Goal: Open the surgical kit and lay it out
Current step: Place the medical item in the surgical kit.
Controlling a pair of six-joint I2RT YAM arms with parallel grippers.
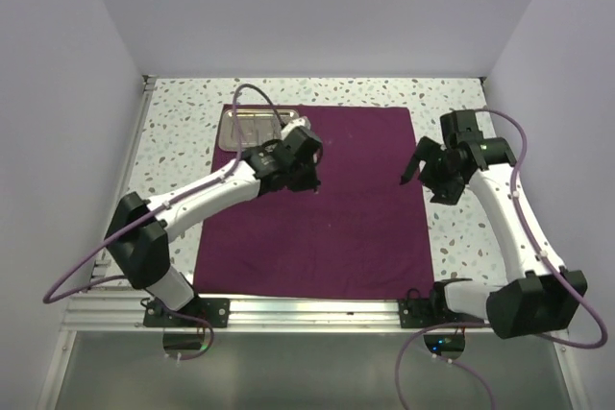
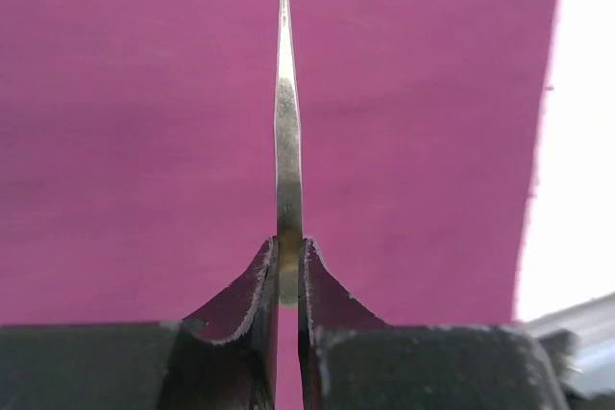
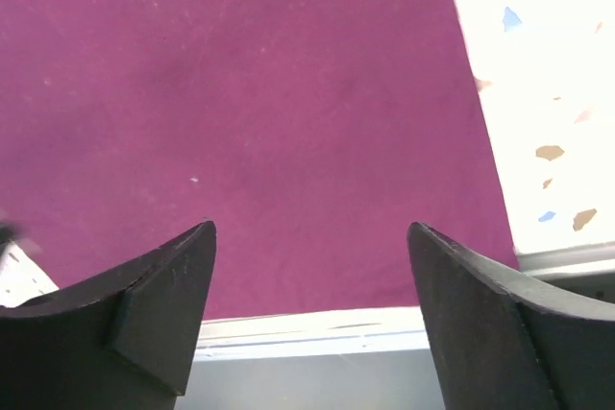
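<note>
The cloth wrap [image 1: 327, 228] is already spread flat on the desk [image 1: 183, 141], steel tray [image 1: 245, 127] at its far left corner; left jaws pinch a thin silver instrument [image 2: 287, 141] above the cloth, yet to be laid down; right jaws gape empty.

- We see the cloth [image 1: 317, 223] as a matt, dark magenta fabric, smooth and fine-woven, with a few pale lint specks in the right wrist view.
- The tray [image 1: 229, 139] looks like polished steel, shiny and reflective.
- The thin instrument [image 2: 287, 141] is bare silver metal, glossy, with a yellowish tint low down.
- The fingers [image 2: 235, 319] of the left gripper [image 2: 287, 245] and the right gripper [image 3: 309, 228] look like matt black plastic, slightly grainy.
- The table [image 1: 178, 132] has a smooth, pale, speckled, stone-like top.
- The rail [image 1: 307, 312] looks like brushed aluminium.
- The left arm [image 1: 207, 194] wears smooth white plastic shells.
</note>
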